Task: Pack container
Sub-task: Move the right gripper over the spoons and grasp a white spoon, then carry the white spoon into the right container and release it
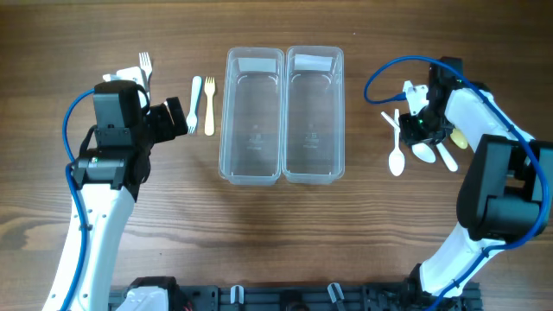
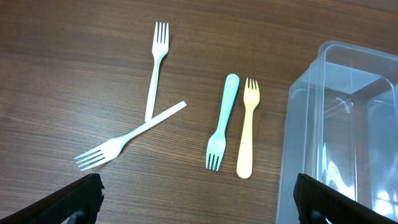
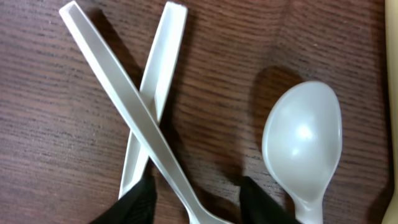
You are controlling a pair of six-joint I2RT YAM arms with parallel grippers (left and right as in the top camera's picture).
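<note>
The left container and the right container stand side by side at the centre of the table, both empty, so I judge your packing to be at its start. Your right gripper sits low over the white spoons, which lie to the right of the containers, near them but apart. Your left gripper hovers by the forks on the other side, jaws wide and holding nothing. The right arm is the one placed to act. In its wrist view the claw is partly open. The long spoon handle runs on a slant from upper left down into the gap between the fingers, crossing over a second handle. Its long axis therefore lies skew to the closing line, not square to it. You grip nothing yet, I think, though one pad may be brushing the handle; the frame edge cuts that off. A spoon bowl lies just outside the other finger.
</note>
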